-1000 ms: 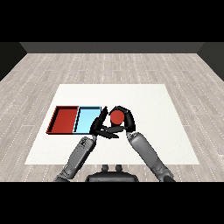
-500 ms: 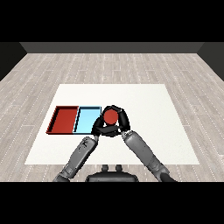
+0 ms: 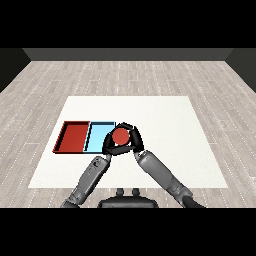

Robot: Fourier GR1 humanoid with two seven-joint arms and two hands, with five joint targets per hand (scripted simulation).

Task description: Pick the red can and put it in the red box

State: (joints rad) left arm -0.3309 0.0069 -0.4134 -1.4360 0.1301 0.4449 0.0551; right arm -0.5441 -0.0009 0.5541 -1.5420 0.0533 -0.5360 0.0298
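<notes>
- Head view shows the right hand (image 3: 131,137) curled round the red can (image 3: 120,136); its fingers (image 3: 125,126) arch over the top edge and wrap the sides, so the can is held, not merely touched
- The can sits just at the right edge of the light blue tray (image 3: 99,136), apparently above the white desk (image 3: 165,125); whether it is clear of the surface I cannot tell from this angle
- The left hand (image 3: 108,146) is close under the can's left side, touching or almost touching the right hand; its fingers are hidden in the dark cluster, so I cannot tell how they stand
- The red tray (image 3: 75,137) lies beyond the blue one, on the far left; it holds nothing visible
- Judged step: handing over to the left hand; the pick looks done and the can is on its way leftward
- The next move calls for the left hand to take hold of the can and the right hand to let go, then travel across the whole blue tray to above the red tray, keeping the can high enough to pass both rims; only then lowering and uncurling the fingers; letting go early would land it in the wrong tray
</notes>
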